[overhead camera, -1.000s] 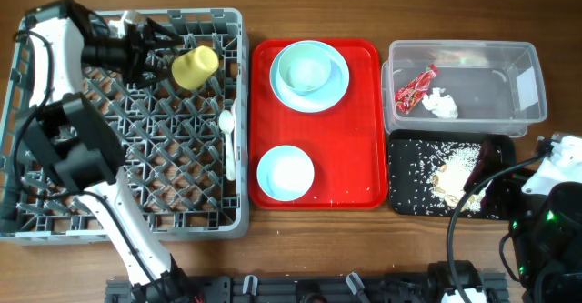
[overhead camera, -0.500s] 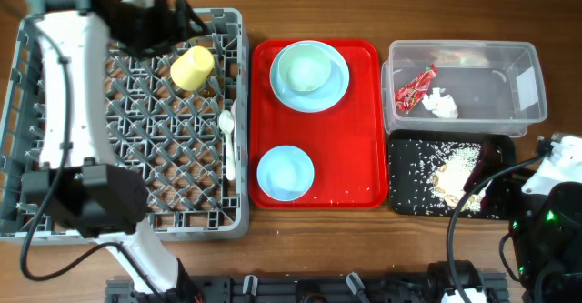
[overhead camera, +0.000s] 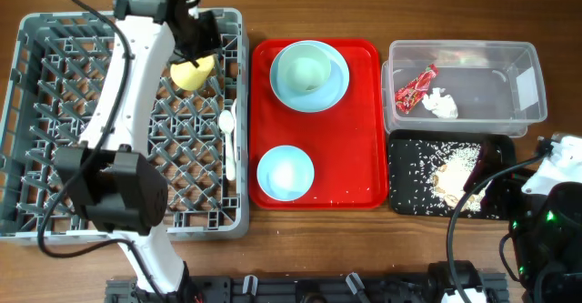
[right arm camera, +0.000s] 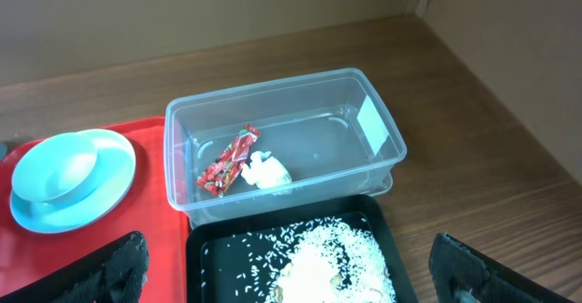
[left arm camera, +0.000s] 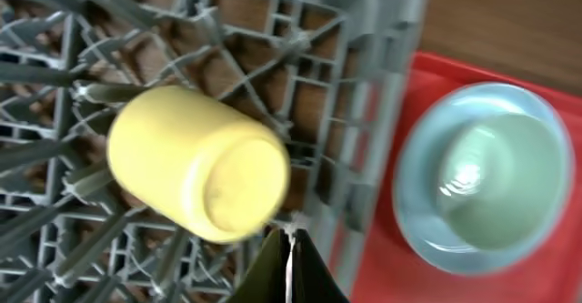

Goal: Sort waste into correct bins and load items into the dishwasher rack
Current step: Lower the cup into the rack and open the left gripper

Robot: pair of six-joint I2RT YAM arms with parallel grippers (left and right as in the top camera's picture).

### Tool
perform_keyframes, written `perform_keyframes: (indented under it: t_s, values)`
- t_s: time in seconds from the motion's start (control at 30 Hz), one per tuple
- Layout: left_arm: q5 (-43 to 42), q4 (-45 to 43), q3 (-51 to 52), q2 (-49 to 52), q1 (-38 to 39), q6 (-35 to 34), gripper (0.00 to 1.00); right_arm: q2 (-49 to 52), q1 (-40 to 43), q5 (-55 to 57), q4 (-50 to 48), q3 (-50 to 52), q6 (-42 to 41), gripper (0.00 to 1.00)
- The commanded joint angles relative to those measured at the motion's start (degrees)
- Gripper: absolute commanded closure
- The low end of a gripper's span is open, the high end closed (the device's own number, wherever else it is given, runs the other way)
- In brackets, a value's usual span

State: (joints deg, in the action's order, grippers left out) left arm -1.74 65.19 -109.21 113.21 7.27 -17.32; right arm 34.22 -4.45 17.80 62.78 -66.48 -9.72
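2 hands: left hand [left arm camera: 286,267] pinched together beside yellow cup [left arm camera: 195,176] in the rack [left arm camera: 368,62], right hand [right arm camera: 300,267] wide above black tray [right arm camera: 214,257].

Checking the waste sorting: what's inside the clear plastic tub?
A red snack wrapper and a crumpled white napkin lie side by side on the floor of the clear tub. Anything beneath the napkin is hidden.

The clear tub [right arm camera: 326,146] holds the red wrapper [right arm camera: 229,162] and white napkin [right arm camera: 269,172] side by side. Just beside it, rice crumbs [right arm camera: 318,248] litter the black tray [right arm camera: 215,270].
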Motion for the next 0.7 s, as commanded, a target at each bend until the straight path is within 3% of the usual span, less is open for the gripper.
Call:
perform_keyframes:
  t_s: [0.0,0.23,0.5,0.67]
  values:
    - [5.29,-4.11,4.68,0.98,-0.61,-1.60,0.96,-0.22,-0.20,-0.35,-0.11,-0.37,0.68,0.00]
    - [10.64,-5.51,6.51,0.98,-2.16,-1.62,0.96,-0.20,-0.20,-0.35,-0.09,-0.37,0.70,0.00]
    - [10.60,-4.35,6.10,0.02,-4.07,-1.64,0.96,-0.22,-0.20,-0.35,-0.09,-0.37,0.70,0.00]
    - [10.14,-5.20,5.16,-4.96,-4.02,-5.92,0.96,-0.22,-0.20,-0.35,-0.09,-0.37,0.70,0.00]
